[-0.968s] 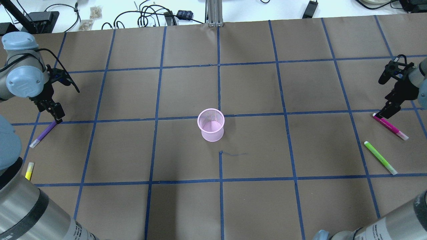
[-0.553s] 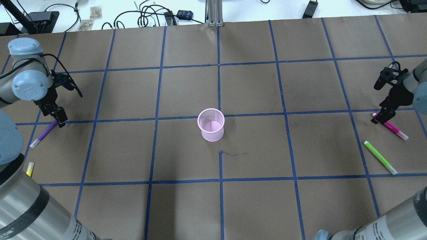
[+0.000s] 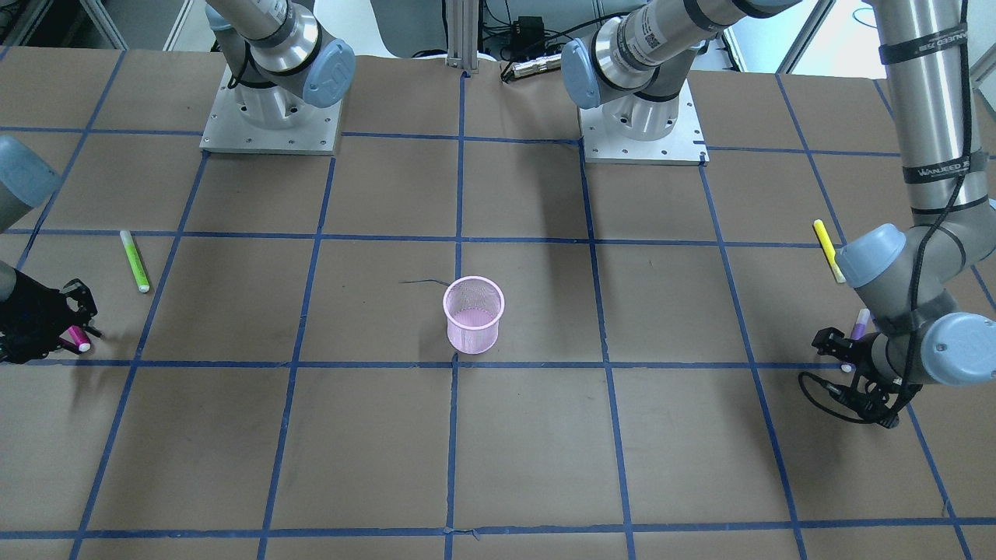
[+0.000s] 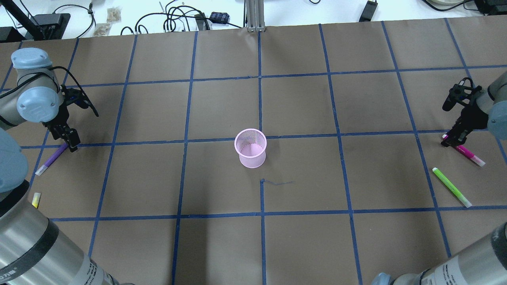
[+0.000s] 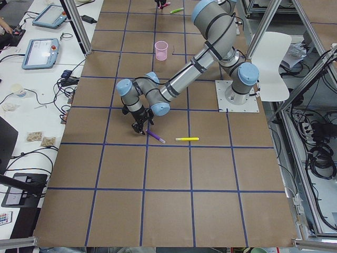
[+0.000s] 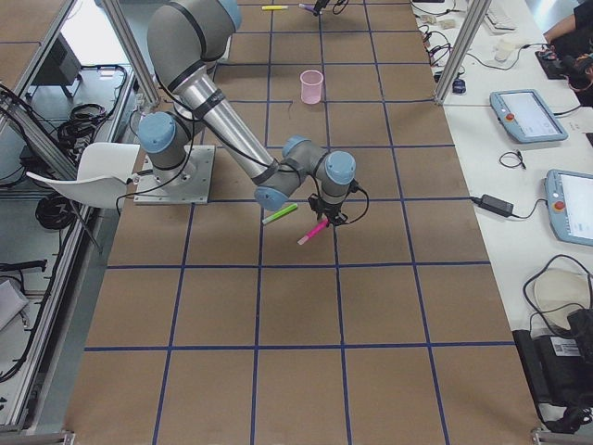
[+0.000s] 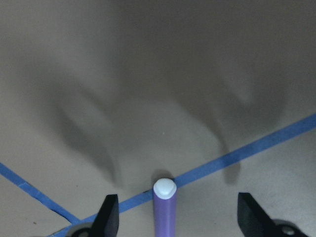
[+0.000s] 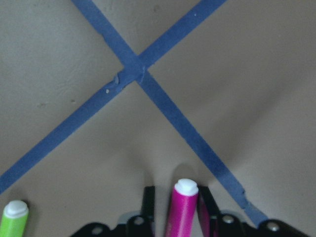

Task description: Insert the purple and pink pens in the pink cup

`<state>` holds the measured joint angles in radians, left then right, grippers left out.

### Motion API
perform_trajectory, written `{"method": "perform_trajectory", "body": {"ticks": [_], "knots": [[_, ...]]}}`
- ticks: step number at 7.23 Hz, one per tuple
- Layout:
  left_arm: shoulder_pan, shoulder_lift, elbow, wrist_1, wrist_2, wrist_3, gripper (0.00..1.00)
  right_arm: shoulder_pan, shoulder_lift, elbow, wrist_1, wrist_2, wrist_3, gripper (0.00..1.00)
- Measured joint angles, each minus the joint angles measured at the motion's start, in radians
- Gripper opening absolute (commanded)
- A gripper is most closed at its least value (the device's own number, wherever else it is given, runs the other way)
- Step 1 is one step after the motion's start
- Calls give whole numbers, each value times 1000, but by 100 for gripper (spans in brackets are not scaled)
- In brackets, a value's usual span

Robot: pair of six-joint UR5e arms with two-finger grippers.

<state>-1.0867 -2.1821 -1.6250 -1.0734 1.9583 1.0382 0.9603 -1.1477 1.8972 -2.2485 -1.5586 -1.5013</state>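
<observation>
The pink mesh cup (image 4: 250,152) stands upright at the table's middle. The purple pen (image 4: 51,160) lies on the table at the far left. My left gripper (image 4: 72,147) is at its upper end. In the left wrist view the gripper (image 7: 180,217) is open, with the purple pen (image 7: 164,210) between its wide-spread fingers. The pink pen (image 4: 467,155) lies at the far right. My right gripper (image 4: 449,141) is down on its upper end. In the right wrist view the fingers (image 8: 148,202) are drawn in close around the pink pen (image 8: 181,210).
A green pen (image 4: 451,187) lies just below the pink pen on the right and shows at the right wrist view's corner (image 8: 14,217). A yellow pen (image 4: 36,200) lies near my left arm's base. Blue tape lines grid the brown table.
My left gripper has shifted slightly right and down onto the purple pen's end. My right gripper has moved left and down onto the pink pen's end. Both pens lie where they were.
</observation>
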Motion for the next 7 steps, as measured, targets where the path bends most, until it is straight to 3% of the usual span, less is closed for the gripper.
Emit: {"method": "perform_trajectory", "body": {"ticks": [2,4,7], "knots": [[1,-3,2,12,0,4,63,2,-17,-4,22,-17,-1,0],[2,-7,0,31,-3,33,64,42,-111,-16,67,21,38,0],[2,-13,-3,35,-4,46,60,308,-208,-35,47,199,392,0]]}}
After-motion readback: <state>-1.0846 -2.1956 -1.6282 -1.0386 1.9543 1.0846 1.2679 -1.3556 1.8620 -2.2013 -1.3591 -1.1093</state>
